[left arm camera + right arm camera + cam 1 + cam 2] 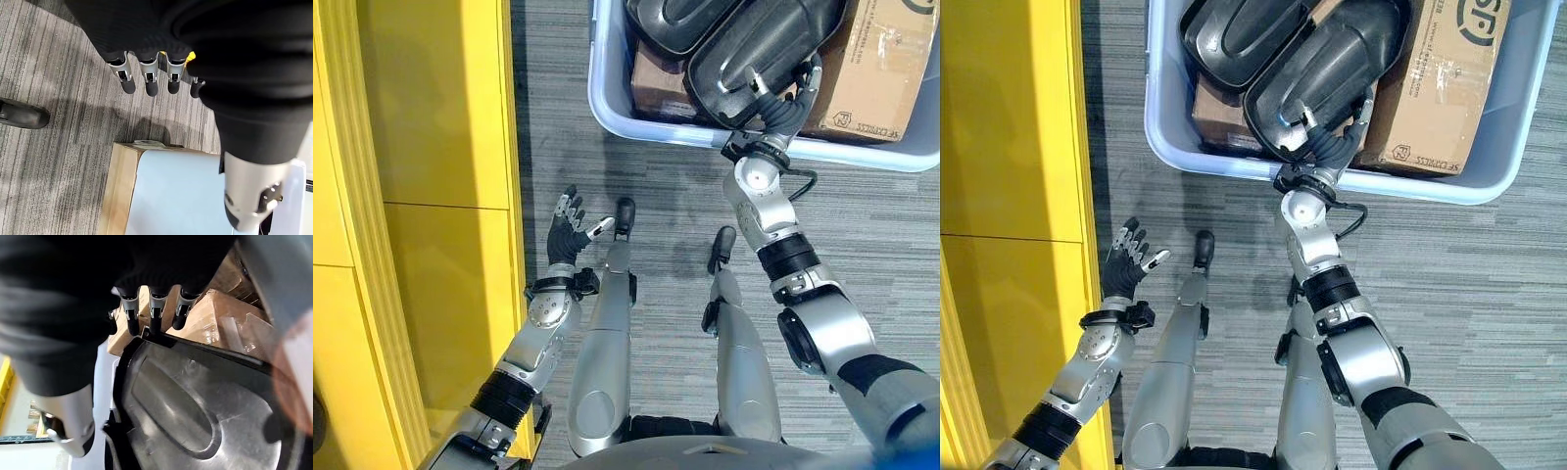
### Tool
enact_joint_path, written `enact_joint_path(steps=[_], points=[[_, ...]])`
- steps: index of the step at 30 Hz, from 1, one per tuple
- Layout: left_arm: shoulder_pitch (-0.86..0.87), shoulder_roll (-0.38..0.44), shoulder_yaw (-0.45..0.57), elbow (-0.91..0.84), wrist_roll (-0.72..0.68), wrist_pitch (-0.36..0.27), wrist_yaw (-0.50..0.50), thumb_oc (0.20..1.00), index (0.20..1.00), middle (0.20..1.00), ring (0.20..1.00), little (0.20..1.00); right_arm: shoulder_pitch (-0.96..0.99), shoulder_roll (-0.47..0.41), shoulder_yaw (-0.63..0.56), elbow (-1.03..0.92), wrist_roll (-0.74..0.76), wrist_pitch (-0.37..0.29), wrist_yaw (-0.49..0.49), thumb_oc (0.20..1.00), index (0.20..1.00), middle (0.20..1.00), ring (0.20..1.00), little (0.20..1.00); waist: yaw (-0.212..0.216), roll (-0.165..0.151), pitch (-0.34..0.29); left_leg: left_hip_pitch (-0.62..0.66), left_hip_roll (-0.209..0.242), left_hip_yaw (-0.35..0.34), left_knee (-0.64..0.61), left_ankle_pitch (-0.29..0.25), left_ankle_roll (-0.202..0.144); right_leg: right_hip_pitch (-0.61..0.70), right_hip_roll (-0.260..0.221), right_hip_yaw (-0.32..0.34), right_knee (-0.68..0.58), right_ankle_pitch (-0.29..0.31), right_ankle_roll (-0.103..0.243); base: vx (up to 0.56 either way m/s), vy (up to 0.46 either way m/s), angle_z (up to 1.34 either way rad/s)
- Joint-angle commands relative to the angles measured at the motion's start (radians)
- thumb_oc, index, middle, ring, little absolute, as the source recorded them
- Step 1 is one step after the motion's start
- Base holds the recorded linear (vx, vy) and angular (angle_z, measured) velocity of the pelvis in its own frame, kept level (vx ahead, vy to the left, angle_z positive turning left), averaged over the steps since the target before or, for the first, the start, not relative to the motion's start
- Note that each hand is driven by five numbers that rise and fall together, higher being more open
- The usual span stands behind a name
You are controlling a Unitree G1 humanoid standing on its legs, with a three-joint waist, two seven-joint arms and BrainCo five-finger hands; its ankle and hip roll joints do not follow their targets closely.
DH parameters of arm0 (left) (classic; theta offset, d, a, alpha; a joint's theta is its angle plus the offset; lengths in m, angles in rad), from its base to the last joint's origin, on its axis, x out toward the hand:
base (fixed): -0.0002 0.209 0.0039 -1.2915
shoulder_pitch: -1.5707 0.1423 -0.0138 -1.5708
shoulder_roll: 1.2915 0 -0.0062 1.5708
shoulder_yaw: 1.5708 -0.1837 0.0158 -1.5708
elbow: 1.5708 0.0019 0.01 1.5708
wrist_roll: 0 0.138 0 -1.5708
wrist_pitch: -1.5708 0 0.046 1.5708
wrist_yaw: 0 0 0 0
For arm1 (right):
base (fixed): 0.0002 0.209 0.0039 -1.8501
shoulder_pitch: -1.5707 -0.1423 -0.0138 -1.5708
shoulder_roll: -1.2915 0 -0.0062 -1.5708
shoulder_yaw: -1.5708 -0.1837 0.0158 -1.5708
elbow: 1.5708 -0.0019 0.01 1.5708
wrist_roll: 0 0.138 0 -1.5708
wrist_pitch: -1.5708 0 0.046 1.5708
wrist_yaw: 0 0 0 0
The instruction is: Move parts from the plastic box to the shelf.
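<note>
Lying in the plastic box (607, 98): 2 black parts (764, 49), cardboard boxes (886, 69).

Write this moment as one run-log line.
right hand: fingers on black part in plastic box | left hand: open, idle | shelf: nothing placed

Left arm (548, 313), lower left of the left eye view: silver-grey shells, a round disc joint near the wrist, a black ribbed band lower down; left hand (570, 227) under a dark ribbed cover, its silver fingers (148, 73) dark-tipped; right arm (766, 211), at right, the same silver with black bands; right hand (781, 108) likewise dark-covered.
</note>
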Motion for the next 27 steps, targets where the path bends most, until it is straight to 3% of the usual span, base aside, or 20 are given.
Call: enact_joint_path(steps=[1,14,27], points=[[0.044,0.033,-0.029,-0.097,0.004,-0.048,0.008,1.000,1.000,1.000,1.000,1.000,-0.031,-0.053,-0.042,-0.011,0.018,-0.043,-0.019,1.000,1.000,1.000,1.000,1.000,0.011,0.041,-0.021,0.006,-0.012,0.033,0.029,-0.076,0.024,0.028,-0.052,0.029,0.166,-0.142,0.039,0.00,0.000,0.00],[0.031,0.022,-0.038,-0.091,0.007,-0.044,0.023,1.000,1.000,1.000,1.000,1.000,0.011,-0.040,-0.060,-0.082,-0.008,-0.053,-0.058,1.000,1.000,1.000,1.000,1.000,0.002,0.038,-0.021,-0.005,-0.011,0.036,0.036,-0.078,0.025,0.018,-0.051,0.032,0.171,-0.143,0.039,0.00,0.000,0.00],[0.051,0.022,-0.027,-0.102,0.014,-0.040,0.035,1.000,1.000,1.000,1.000,1.000,0.152,-0.007,-0.064,-0.400,-0.126,-0.073,-0.080,1.000,1.000,1.000,1.000,1.000,-0.020,0.025,-0.021,-0.004,-0.010,0.039,0.049,-0.088,0.025,0.021,-0.051,0.037,0.176,-0.152,0.039,0.00,0.000,0.00]])
